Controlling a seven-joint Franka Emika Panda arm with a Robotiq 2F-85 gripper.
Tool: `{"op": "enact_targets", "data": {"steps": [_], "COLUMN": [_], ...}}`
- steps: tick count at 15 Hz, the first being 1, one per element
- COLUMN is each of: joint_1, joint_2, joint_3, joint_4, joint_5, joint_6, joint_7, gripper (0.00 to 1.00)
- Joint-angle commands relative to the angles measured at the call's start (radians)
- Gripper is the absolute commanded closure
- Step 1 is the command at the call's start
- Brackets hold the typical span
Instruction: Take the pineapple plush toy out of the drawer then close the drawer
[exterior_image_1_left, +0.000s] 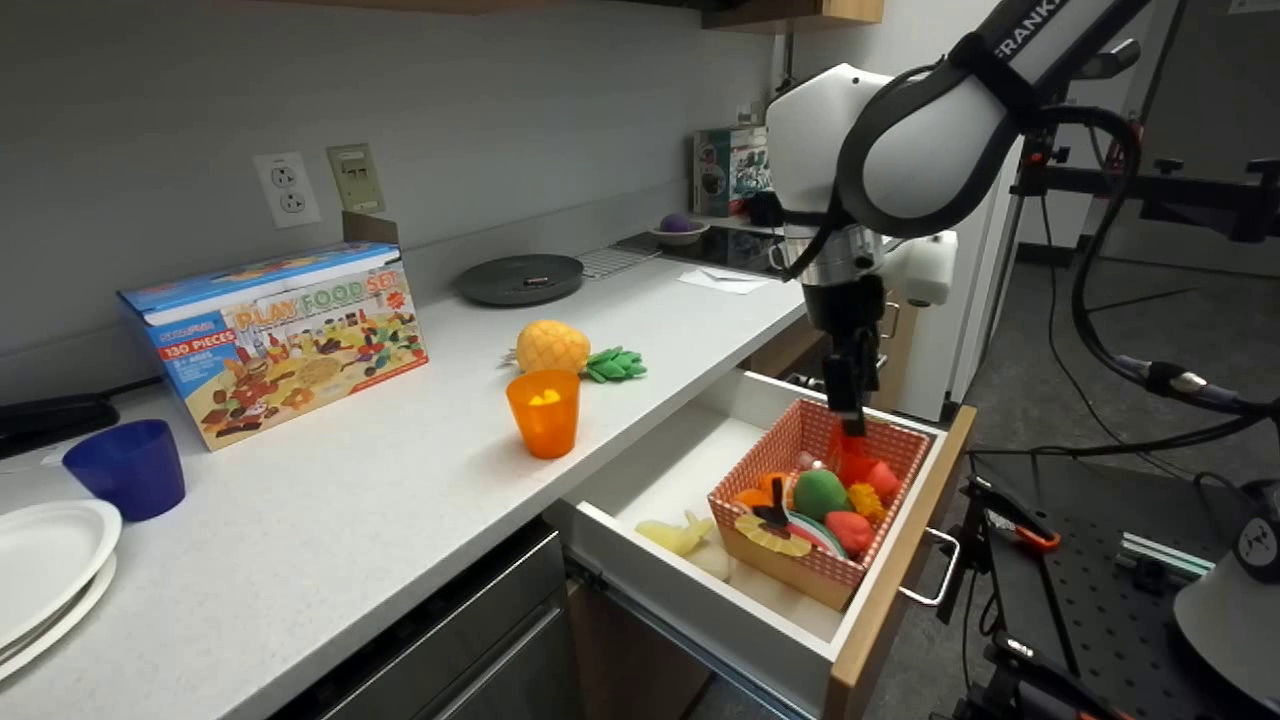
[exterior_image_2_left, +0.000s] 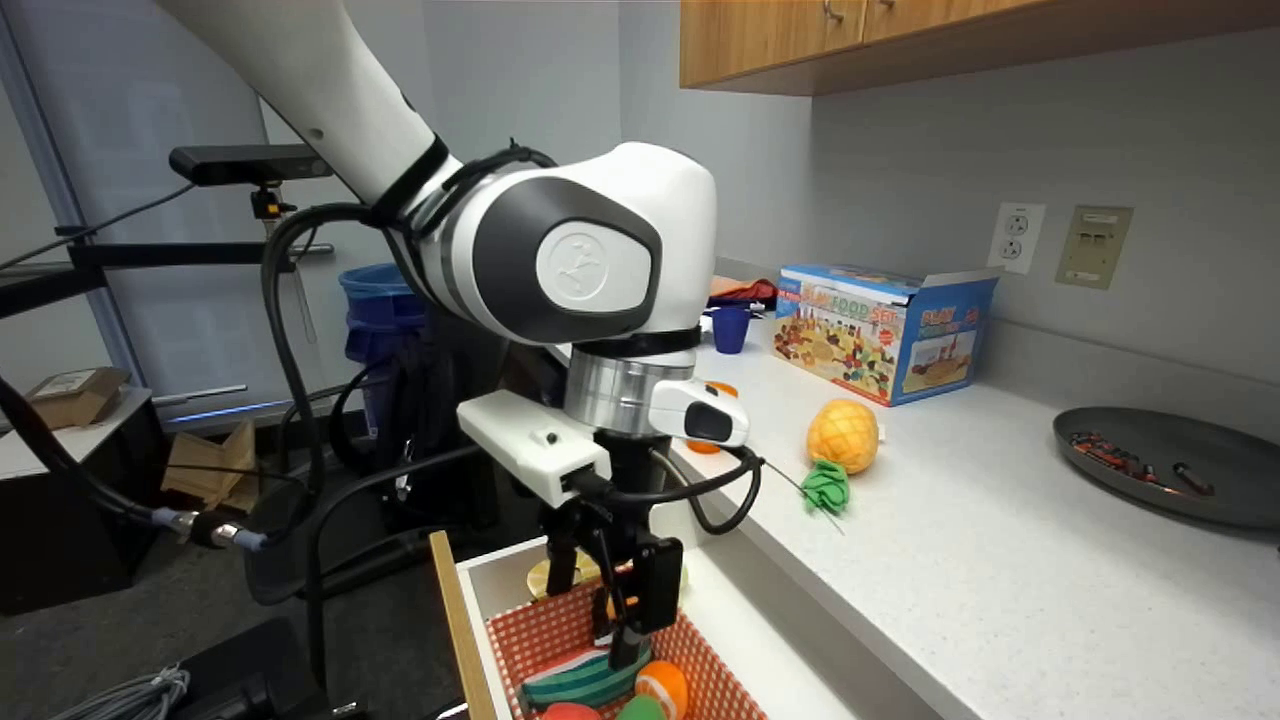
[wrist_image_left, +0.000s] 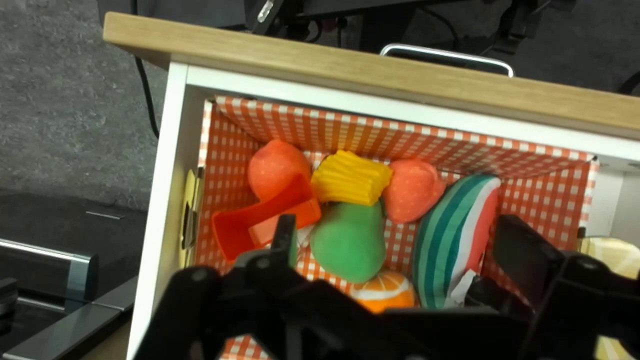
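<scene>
The pineapple plush toy lies on its side on the counter, its green tuft toward the drawer side. It also shows on the counter in an exterior view. The drawer is pulled open, its brown front panel also visible in the wrist view. My gripper points down over the red-checked basket inside the drawer. In the wrist view the gripper is open, its fingers wide apart with nothing held between them. It is apart from the pineapple toy. The gripper body hides the near part of the basket.
The basket holds a watermelon slice, a green pear-like toy and other toy food. Pale yellow toys lie beside it. The orange cup stands near the counter edge. The metal handle sticks out from the drawer front.
</scene>
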Motion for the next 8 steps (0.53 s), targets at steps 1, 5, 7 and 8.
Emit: {"op": "enact_targets", "data": {"steps": [1, 5, 7, 8], "joint_1": [-0.018, -0.018, -0.016, -0.017], "joint_2": [0.010, -0.003, -0.006, -0.002], "joint_3": [0.013, 0.014, 0.014, 0.013], "joint_4": [-0.017, -0.035, -0.044, -0.045], "joint_5": [0.010, 0.012, 0.018, 0.024], "joint_6": [-0.038, -0.090, -0.120, -0.133], "joint_7": [-0.030, -0.035, -0.036, -0.040], "gripper": [0.00, 0.00, 0.00, 0.00]}}
